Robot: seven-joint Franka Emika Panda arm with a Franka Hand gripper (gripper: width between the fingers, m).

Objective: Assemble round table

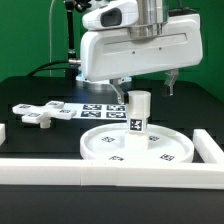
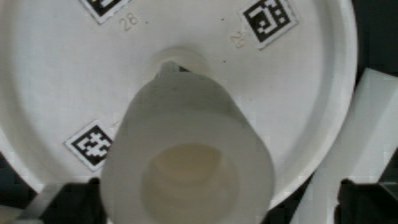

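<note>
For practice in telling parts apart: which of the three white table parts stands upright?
The short cylindrical leg: it stands on end on the disc top, while the disc top and the cross-shaped base both lie flat.

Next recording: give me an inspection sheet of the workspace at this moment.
Surface: black table, edged by white border bars.
Job's things: leg stands upright on the disc top; cross-shaped base lies apart, toward the exterior view's left.
Clutter: nothing seen; marker board lies behind the disc top.
Grippers: gripper at the leg's upper end, jaws open, holding nothing.
Cables: dark cable behind the arm.
Surroundings: green backdrop.
</note>
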